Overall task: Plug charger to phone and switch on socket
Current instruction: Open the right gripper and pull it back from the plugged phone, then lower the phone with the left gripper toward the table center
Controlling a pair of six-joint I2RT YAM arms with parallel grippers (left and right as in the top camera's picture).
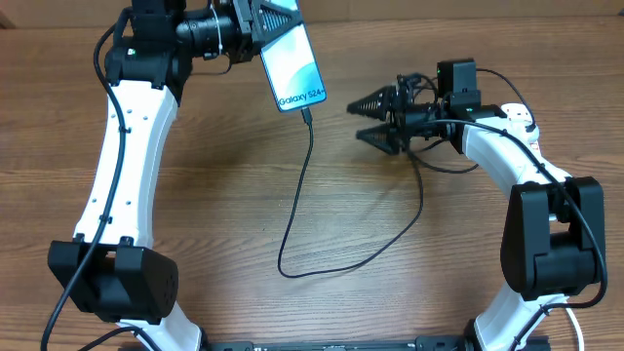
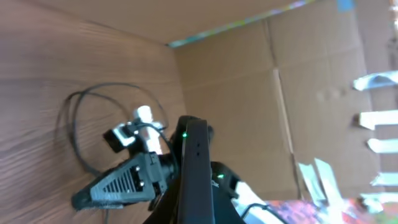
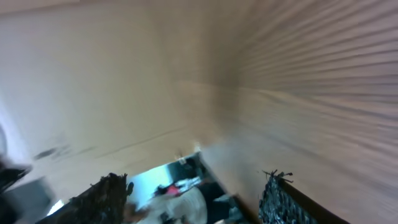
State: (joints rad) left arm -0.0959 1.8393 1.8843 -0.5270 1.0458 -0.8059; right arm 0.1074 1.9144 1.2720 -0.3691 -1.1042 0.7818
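My left gripper (image 1: pixel 255 24) is shut on the phone (image 1: pixel 292 66) and holds it tilted above the table at the back; the light blue screen faces up. In the left wrist view the phone (image 2: pixel 196 168) shows edge-on. The black charger cable (image 1: pixel 297 205) runs from the phone's bottom edge, where its connector tip (image 1: pixel 307 115) sits, down in a loop and back up towards the right arm. My right gripper (image 1: pixel 355 121) is open and empty just right of the phone's lower end. It also shows in the left wrist view (image 2: pixel 118 183). The right wrist view shows the room's background between the open fingers (image 3: pixel 193 202). The socket is partly in view behind the right arm.
The wooden table (image 1: pixel 214 195) fills the overhead view. More black cable is bunched near my right wrist (image 1: pixel 414 83). A cardboard wall (image 2: pixel 261 81) stands behind the table in the left wrist view.
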